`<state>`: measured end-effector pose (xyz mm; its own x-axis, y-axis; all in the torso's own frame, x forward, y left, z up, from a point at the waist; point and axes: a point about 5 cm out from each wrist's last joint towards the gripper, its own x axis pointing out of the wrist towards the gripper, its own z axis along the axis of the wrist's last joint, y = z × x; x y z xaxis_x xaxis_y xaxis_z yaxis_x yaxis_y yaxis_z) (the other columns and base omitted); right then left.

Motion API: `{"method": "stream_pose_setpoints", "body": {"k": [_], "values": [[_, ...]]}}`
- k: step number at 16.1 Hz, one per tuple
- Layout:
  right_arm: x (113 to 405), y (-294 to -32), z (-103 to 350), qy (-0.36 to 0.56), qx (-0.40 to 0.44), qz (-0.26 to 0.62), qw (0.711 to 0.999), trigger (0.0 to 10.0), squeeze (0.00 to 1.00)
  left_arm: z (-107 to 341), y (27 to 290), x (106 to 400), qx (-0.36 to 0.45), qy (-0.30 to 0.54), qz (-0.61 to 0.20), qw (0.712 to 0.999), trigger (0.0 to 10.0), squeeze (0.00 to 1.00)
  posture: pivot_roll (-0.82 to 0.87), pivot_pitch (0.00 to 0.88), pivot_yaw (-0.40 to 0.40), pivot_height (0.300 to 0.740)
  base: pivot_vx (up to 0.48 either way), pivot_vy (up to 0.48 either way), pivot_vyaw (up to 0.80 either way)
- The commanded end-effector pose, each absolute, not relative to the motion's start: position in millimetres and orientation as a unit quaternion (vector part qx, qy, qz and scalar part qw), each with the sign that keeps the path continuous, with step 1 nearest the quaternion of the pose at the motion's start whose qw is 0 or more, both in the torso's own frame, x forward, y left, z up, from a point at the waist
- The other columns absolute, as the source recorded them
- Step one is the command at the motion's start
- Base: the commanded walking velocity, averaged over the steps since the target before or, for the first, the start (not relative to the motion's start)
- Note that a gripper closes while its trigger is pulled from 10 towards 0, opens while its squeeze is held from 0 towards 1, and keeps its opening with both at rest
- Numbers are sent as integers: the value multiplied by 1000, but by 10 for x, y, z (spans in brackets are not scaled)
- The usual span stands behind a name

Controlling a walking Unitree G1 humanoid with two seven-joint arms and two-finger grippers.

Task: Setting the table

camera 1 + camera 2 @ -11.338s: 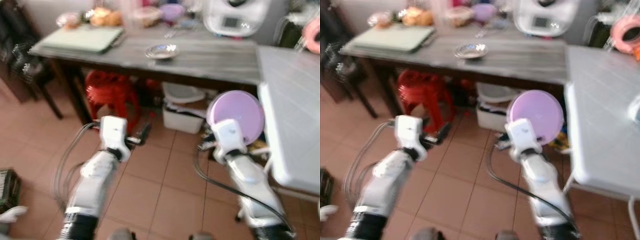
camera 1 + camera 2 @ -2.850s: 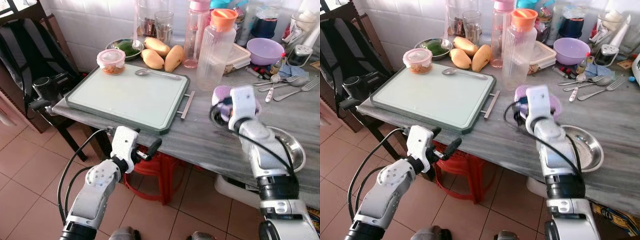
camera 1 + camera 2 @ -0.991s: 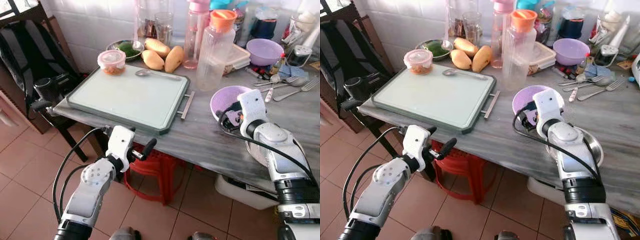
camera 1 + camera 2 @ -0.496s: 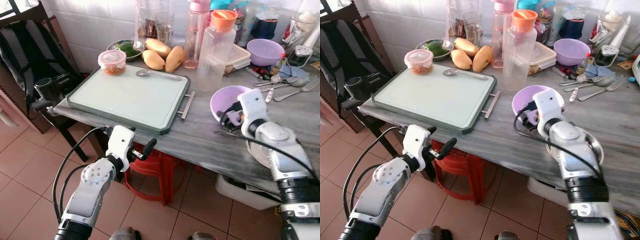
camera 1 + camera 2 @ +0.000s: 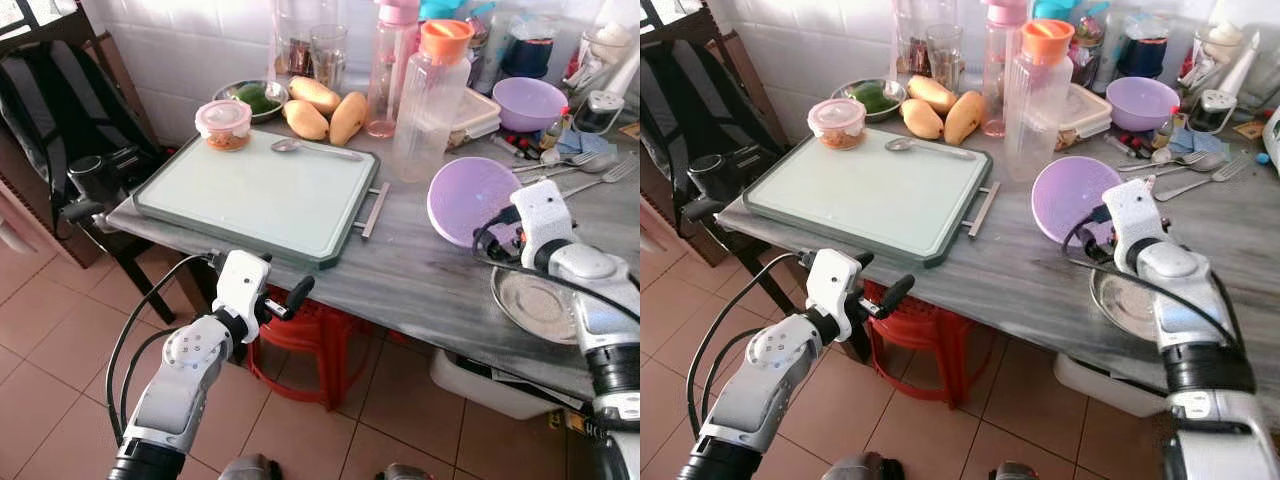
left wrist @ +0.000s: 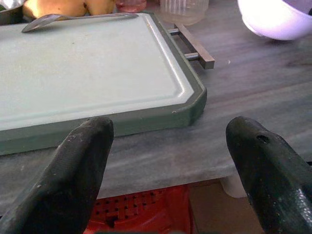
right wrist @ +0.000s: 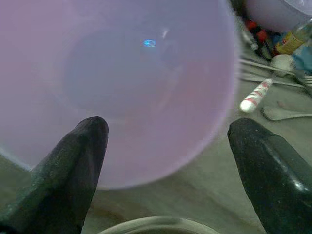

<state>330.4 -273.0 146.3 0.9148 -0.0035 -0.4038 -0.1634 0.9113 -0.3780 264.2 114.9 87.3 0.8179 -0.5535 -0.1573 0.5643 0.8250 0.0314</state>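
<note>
Lilac plastic bowl (image 5: 473,200) tilted on its side on the grey bench (image 5: 420,275), mouth toward the right hand (image 7: 163,165), just beyond its spread fingers, ungripped. Left hand (image 6: 168,161) open, idling off the near-left edge; right is nearer.

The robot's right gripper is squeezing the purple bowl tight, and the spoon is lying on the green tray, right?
Not quite. The right gripper is open, its fingers spread apart in front of the purple bowl, not squeezing it; the right wrist view shows this. The spoon does lie on the green tray.
</note>
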Motion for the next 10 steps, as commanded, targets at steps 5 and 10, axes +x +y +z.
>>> {"method": "stream_pose_setpoints", "body": {"k": [5, 10], "values": [[3399, -2742, 1640, 176, -207, 44, 961, 10000, 0, 926, 1147, 2669, 46, 60, -297, 952, 10000, 0, -20, 0, 48, 740, 0, 0, 0], [3414, -2592, 1742, 165, -176, 94, 966, 10000, 0, 922, 1137, 2695, 48, 60, -300, 951, 10000, 0, -31, 0, 48, 740, 0, 0, 0]]}}
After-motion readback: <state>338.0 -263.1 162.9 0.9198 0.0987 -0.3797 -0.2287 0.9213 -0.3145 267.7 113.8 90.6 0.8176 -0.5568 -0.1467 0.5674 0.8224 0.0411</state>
